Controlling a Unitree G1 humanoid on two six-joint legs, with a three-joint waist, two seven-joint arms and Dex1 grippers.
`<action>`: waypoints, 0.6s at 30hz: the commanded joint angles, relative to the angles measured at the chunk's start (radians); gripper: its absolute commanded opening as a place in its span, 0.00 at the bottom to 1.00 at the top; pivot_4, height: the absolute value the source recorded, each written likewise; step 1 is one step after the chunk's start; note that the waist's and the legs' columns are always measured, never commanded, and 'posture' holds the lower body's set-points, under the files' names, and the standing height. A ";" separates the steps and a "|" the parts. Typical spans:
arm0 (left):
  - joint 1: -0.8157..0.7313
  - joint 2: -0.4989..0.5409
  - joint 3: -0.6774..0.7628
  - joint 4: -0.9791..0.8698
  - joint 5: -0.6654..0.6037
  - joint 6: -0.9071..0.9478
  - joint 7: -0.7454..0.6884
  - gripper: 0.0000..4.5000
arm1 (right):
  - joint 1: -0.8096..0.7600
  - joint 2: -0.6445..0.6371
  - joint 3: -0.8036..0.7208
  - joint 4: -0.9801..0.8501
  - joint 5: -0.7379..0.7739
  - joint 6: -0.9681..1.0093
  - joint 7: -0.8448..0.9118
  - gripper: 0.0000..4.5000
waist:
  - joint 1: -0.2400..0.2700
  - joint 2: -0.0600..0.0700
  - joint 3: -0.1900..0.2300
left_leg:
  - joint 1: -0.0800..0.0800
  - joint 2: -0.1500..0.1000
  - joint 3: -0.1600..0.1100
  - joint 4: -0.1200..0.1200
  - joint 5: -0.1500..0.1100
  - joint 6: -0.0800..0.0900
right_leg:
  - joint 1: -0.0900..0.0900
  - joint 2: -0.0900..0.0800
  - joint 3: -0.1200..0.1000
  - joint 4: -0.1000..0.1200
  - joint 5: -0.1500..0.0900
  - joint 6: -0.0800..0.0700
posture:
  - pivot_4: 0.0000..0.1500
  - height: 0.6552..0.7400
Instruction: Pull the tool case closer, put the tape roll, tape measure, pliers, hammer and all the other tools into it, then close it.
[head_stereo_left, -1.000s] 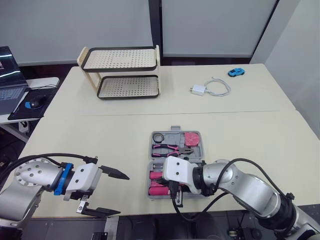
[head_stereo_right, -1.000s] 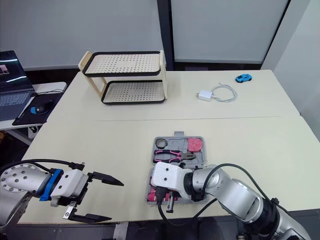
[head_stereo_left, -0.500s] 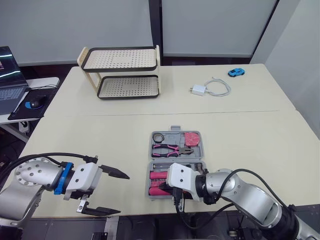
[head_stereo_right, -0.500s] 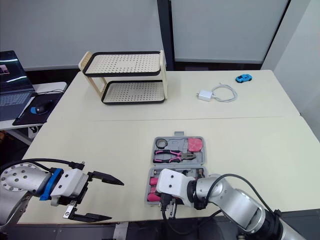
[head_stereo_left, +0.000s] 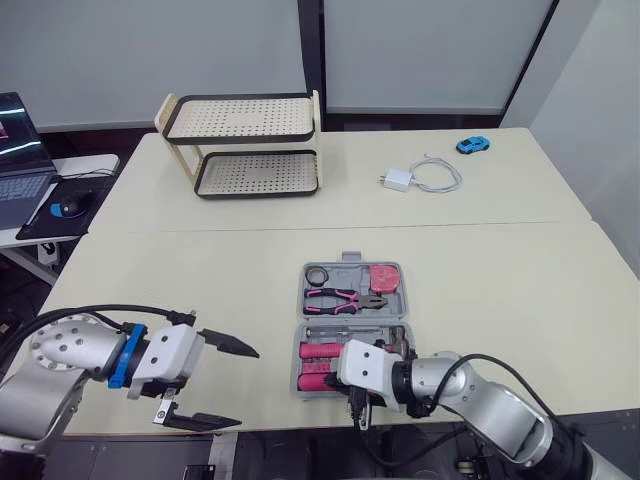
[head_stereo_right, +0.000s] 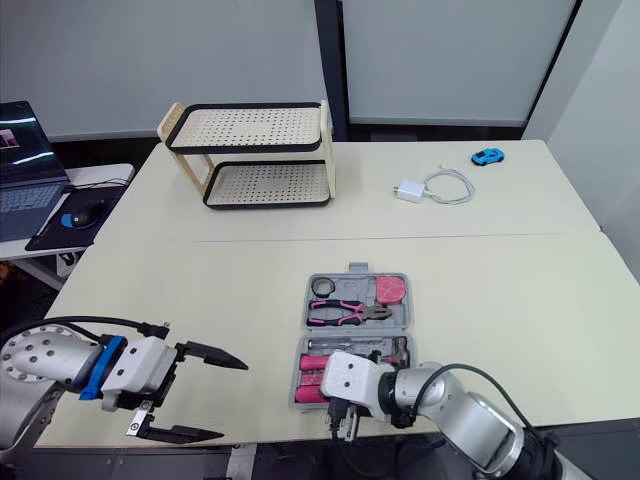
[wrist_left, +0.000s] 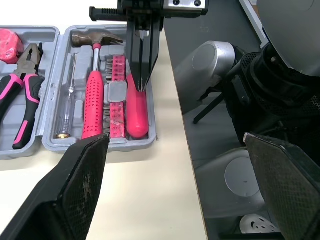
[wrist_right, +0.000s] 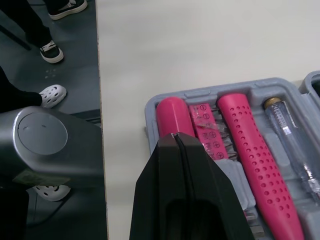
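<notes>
The tools look packed in the open case (head_stereo_left: 350, 319) at the desk's (head_stereo_left: 200, 270) near edge, so closing is the step in hand. The right gripper's (wrist_left: 142, 80) fingers are pressed together over the near half. The left gripper's (head_stereo_left: 225, 385) fingers are spread, well apart from the case. Next, one half needs folding over the other.

A big cream table (head_stereo_left: 200, 250) fills the middle of the frame, with a thin line running across it from side to side. Near its upper left stands a little rack (head_stereo_left: 245, 145) with two dotted shelves that have black rims. Behind the table, along the top of the frame, are pale grey wall panels (head_stereo_left: 150, 50) with a dark post (head_stereo_left: 310, 55) between them, and at the far left a low side desk (head_stereo_left: 90, 163) holds an open laptop (head_stereo_left: 18, 160) and a mouse (head_stereo_left: 70, 208) on a black pad, over a dark grey floor (wrist_right: 75, 50).
</notes>
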 joint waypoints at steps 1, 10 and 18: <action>-0.007 0.011 0.000 -0.010 -0.006 0.003 -0.007 1.00 | 0.015 0.009 -0.008 0.012 -0.023 -0.052 0.000 0.01 | 0.000 0.000 0.000 | 0.000 0.000 0.000 0.000 0.000 0.000 | 0.000 0.000 0.000 0.000 0.000 0.000 | 1.00 1.00; -0.007 0.010 -0.002 -0.016 -0.005 0.007 -0.003 1.00 | 0.049 0.012 -0.012 0.057 -0.057 -0.075 0.009 0.01 | 0.000 0.000 0.000 | 0.000 0.000 0.000 0.000 0.000 0.000 | 0.000 0.000 0.000 0.000 0.000 0.000 | 1.00 1.00; -0.012 0.011 -0.006 -0.015 -0.004 0.010 -0.004 1.00 | 0.065 0.021 -0.026 0.075 -0.058 -0.049 0.023 0.01 | 0.000 0.000 0.000 | 0.001 0.000 0.000 0.000 0.000 0.000 | 0.001 0.000 0.000 0.000 0.000 0.000 | 1.00 1.00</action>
